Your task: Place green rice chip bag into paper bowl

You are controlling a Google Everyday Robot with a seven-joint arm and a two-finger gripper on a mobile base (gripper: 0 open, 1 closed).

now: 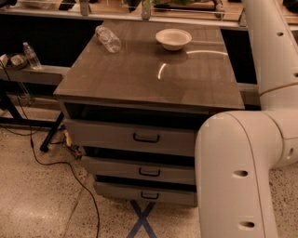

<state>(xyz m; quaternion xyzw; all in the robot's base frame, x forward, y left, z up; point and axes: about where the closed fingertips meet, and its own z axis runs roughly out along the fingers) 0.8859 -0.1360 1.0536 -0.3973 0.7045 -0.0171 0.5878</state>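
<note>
The paper bowl (pixel 173 38), off-white and shallow, stands empty at the back of the grey cabinet top (pixel 139 79), right of centre. My gripper is out of view above the top edge of the camera view. Only my white arm (pixel 267 51) shows, rising along the right side. The green rice chip bag is almost wholly out of view. A thin dark green strip (pixel 164 2) at the top edge above the bowl may be its lower edge.
A clear plastic bottle (pixel 108 38) lies on the cabinet top at the back left. My arm's large elbow (pixel 235 176) fills the lower right, in front of the drawers (pixel 139 137). A small bottle (pixel 31 56) stands on a left shelf. Cables (pixel 70 176) cross the floor.
</note>
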